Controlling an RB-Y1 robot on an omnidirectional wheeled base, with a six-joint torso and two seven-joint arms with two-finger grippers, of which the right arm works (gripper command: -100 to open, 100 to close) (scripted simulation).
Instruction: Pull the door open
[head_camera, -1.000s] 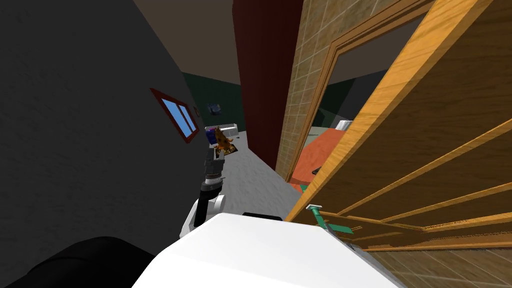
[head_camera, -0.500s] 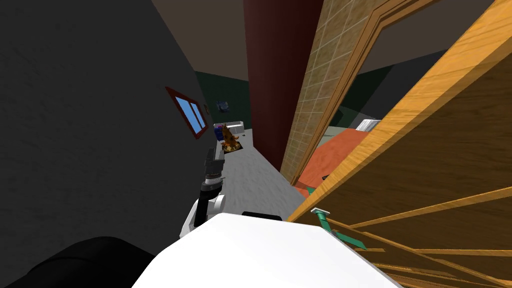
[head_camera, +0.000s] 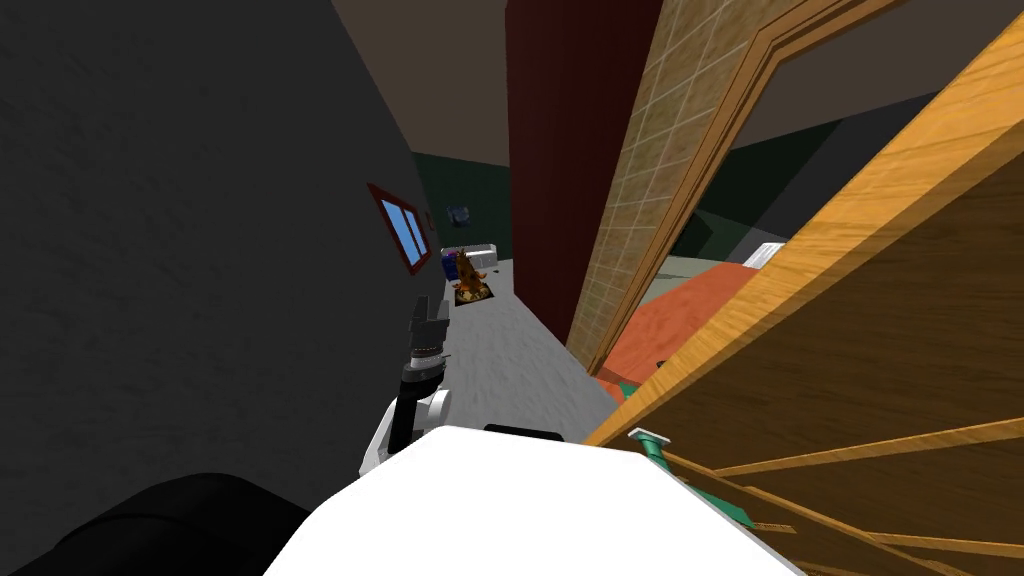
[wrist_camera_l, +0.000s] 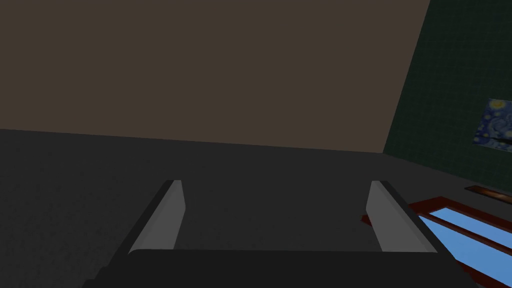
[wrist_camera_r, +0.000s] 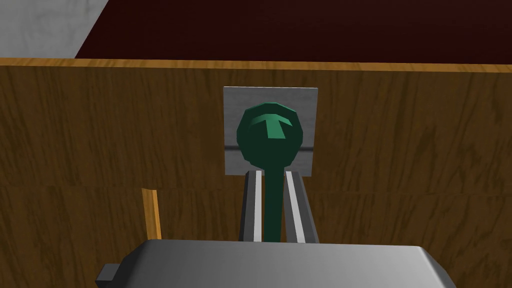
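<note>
My right gripper (wrist_camera_r: 272, 173) clamps the stem of the dark green lever handle (wrist_camera_r: 270, 132), on its square grey plate (wrist_camera_r: 306, 100) near the free edge of the brown wooden panelled door (head_camera: 900, 330) — which stands swung away from its wooden frame (head_camera: 688, 195). My left gripper (wrist_camera_l: 274, 197) hangs well apart from the door, fingers spread wide.

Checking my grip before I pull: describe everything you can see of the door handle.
The door handle is a dark green lever: a rounded hub with a straight bar running from it toward the right tool. The hub sits on a square grey plate fixed to the brown wooden door, close to the door's edge. The tool's two fingers press the bar's sides, shut on it. Its material does not plainly show.
</note>
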